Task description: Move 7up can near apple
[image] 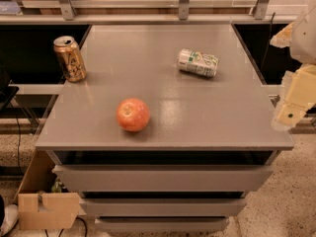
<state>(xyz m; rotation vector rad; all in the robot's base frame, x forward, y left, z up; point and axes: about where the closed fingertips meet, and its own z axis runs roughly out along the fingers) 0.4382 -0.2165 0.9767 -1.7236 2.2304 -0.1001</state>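
Note:
The 7up can (198,62) lies on its side on the grey tabletop (163,90), right of centre toward the back, silver-white with green lettering. The apple (133,114), red-orange with a yellowish patch near its stem, sits near the front, left of centre. My gripper (292,105) is at the right edge of the view, beyond the table's right side, well away from the can and the apple and holding nothing.
A gold-brown can (70,59) stands upright at the table's back left corner. The table is a drawer cabinet (163,177). A cardboard box (47,209) sits on the floor at lower left. A metal rail (148,4) runs behind the table.

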